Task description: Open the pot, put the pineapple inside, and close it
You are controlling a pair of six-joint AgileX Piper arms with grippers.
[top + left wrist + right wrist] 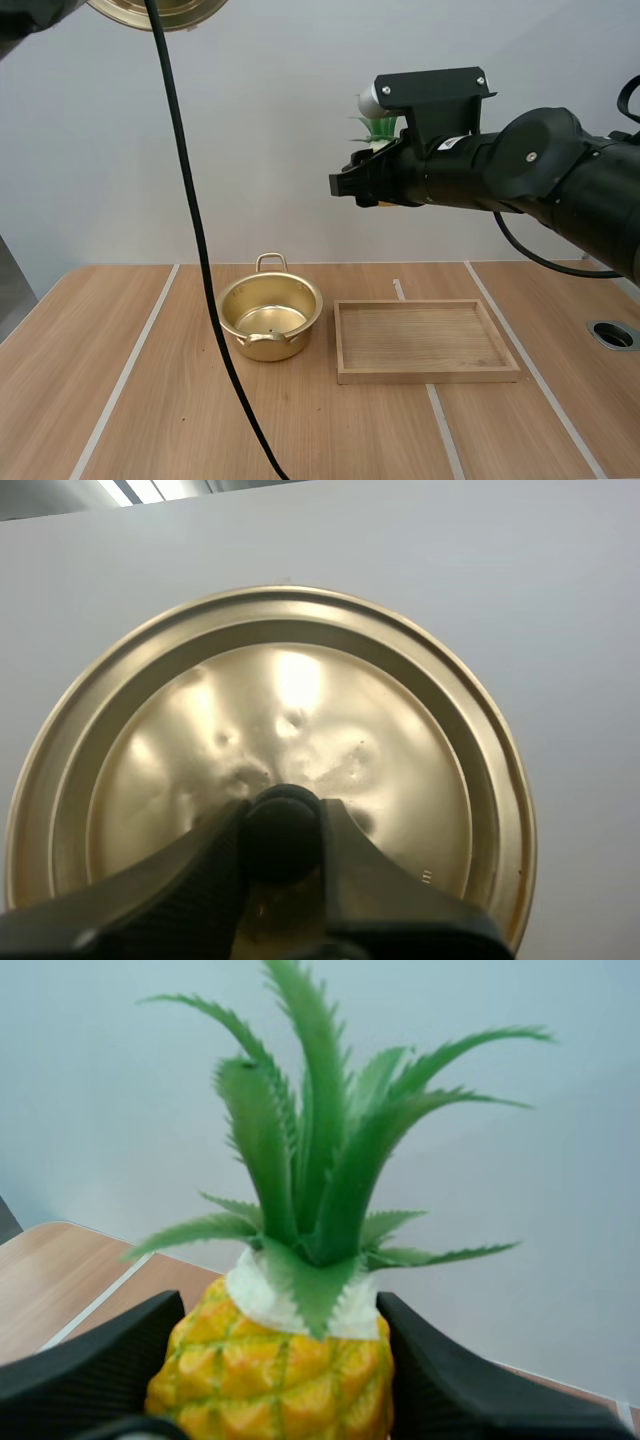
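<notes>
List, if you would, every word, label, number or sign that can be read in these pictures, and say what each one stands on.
No text can be read.
On the right arm, a pale label: too small to read.
On the lid, a tiny stamped mark near its rim: too small to read.
The pot, the wooden tray and the pineapple carry no visible lettering.

The golden pot (270, 318) stands open and upright on the table (100, 400). Its dented golden lid (290, 730) is held aloft by its black knob (283, 825). The yellow, green-crowned pineapple (285, 1370) is gripped high above.
</notes>
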